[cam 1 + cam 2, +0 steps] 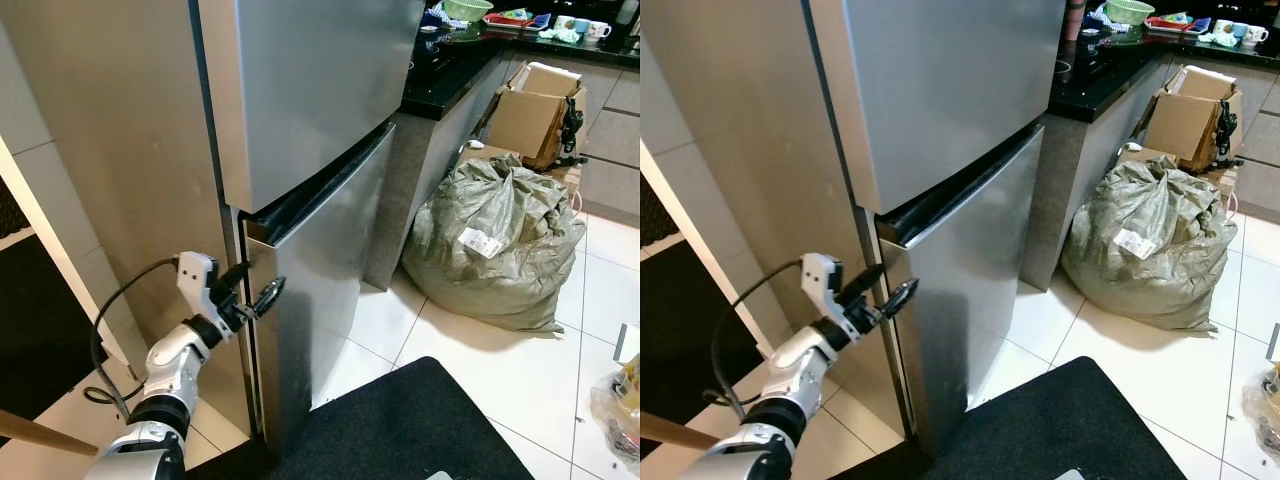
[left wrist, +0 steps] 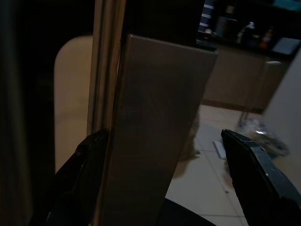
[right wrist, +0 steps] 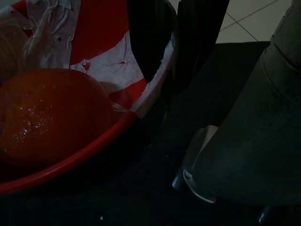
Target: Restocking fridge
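Note:
The silver fridge has an upper door (image 1: 310, 90) and a lower door (image 1: 320, 290), with a dark gap between them. My left gripper (image 1: 255, 290) is open at the left edge of the lower door, just under its top corner. One black finger lies behind the edge and the other in front of the door face. In the left wrist view the door edge (image 2: 155, 132) stands between the two fingers (image 2: 80, 179). The right wrist view shows a red basin (image 3: 70, 160) holding an orange round thing (image 3: 47, 113) and white wrapping.
A black counter (image 1: 450, 70) adjoins the fridge on the right. A stuffed grey-green sack (image 1: 495, 240) and cardboard boxes (image 1: 535, 110) stand on the white tiles beyond it. A dark mat (image 1: 400, 430) lies before the fridge. A plastic bag (image 1: 620, 410) sits at the far right.

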Controlling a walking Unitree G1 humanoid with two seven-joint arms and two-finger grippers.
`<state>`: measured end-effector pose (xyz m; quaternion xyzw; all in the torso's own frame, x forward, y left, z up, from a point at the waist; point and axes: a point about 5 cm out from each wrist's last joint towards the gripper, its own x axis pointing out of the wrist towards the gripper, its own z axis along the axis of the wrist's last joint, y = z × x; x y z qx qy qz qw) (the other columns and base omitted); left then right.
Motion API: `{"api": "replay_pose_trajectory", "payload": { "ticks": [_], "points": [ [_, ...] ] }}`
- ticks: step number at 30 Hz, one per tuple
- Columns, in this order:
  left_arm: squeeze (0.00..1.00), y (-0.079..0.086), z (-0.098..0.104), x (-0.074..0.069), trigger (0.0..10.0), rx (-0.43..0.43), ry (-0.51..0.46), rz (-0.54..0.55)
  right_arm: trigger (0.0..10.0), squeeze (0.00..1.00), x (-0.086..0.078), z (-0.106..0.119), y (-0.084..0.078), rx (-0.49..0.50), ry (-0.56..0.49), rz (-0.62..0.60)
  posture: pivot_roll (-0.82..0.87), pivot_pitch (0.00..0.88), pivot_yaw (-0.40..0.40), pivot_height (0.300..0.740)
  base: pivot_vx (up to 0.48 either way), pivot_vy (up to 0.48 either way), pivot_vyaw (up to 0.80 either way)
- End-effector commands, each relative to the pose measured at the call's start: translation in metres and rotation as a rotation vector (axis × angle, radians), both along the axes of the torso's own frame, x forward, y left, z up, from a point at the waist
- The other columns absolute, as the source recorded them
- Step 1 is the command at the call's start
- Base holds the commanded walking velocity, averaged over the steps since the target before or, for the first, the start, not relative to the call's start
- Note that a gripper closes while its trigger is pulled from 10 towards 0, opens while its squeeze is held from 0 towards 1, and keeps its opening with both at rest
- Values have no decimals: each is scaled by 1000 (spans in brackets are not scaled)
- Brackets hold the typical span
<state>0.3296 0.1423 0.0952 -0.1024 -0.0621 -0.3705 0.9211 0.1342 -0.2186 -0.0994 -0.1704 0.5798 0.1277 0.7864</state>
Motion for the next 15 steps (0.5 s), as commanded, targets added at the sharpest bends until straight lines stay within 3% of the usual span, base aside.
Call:
{"api": "replay_pose_trajectory", "payload": {
  "ticks": [1, 5, 10, 13, 15],
  "points": [
    [0, -13, 1, -1, 10000, 18, -7, -61, 10000, 0, -3, -1, 1, 2, 5, 0, -48, 0, -4, 740, 0, 0, 0],
    [0, -20, 2, -2, 10000, 12, -16, -91, 10000, 0, -3, -1, 1, 5, 6, 0, -47, 0, -4, 740, 0, 0, 0],
    [0, -55, 1, -16, 10000, -45, -22, -273, 10000, 0, -3, -1, 2, 7, 8, 2, -44, 0, -4, 740, 0, 0, 0],
    [0, -59, 1, -18, 10000, -53, -22, -296, 10000, 0, -3, -1, 2, 7, 8, 2, -44, 0, -4, 740, 0, 0, 0],
    [0, -75, -3, -29, 10000, -57, -9, -403, 10000, 0, -3, -1, 2, 8, 8, 3, -46, 0, -3, 740, 0, 0, 0]
  ]
}}
